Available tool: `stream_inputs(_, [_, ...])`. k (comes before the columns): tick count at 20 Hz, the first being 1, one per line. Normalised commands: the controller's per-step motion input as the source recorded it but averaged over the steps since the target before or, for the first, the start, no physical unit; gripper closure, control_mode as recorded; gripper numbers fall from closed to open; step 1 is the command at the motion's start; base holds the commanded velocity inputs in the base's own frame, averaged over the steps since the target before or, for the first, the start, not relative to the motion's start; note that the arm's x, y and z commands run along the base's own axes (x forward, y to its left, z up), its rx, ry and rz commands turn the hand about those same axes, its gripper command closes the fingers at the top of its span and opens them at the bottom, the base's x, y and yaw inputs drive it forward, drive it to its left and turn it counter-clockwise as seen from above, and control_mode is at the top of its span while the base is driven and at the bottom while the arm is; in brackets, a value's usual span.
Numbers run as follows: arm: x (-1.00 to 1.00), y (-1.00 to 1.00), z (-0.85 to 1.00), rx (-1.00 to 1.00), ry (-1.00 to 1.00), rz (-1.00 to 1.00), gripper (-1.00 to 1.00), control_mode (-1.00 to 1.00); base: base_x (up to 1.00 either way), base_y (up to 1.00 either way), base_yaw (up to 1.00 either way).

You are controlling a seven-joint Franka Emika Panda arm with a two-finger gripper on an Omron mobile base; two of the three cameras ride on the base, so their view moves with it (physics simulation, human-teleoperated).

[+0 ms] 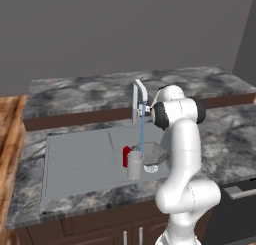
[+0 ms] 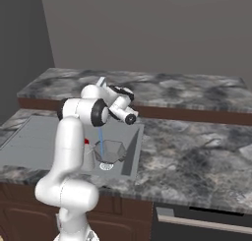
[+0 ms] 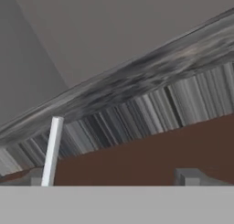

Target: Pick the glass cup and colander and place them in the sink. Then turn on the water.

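Note:
The glass cup point(image 1: 135, 165) stands upright in the sink point(image 1: 75, 159), at its right end. Just right of it sits the colander point(image 1: 152, 154), also in the basin point(image 2: 29, 136); from the right base view the colander point(image 2: 110, 150) lies under the faucet. A thin blue stream of water point(image 1: 142, 131) falls from the pale faucet point(image 1: 139, 96) into the colander, and the water point(image 2: 100, 134) shows beside my arm. My gripper point(image 3: 112, 179) is open and empty, up by the faucet, whose pale bar point(image 3: 51, 152) rises just inside the left fingertip point(image 3: 36, 178).
A small red cylinder point(image 1: 126, 156) stands in the sink behind the cup. Dark marble counter point(image 2: 197, 151) stretches to the right, with a raised back ledge point(image 1: 100, 91). A wooden surface point(image 1: 10, 139) borders the far left. An appliance front point(image 1: 240, 194) sits below the counter.

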Motion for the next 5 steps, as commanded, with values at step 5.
stream_inputs(5, [-0.12,-0.81,-0.03,0.19,0.00,0.09,-1.00,-1.00,0.00,0.00,0.00])
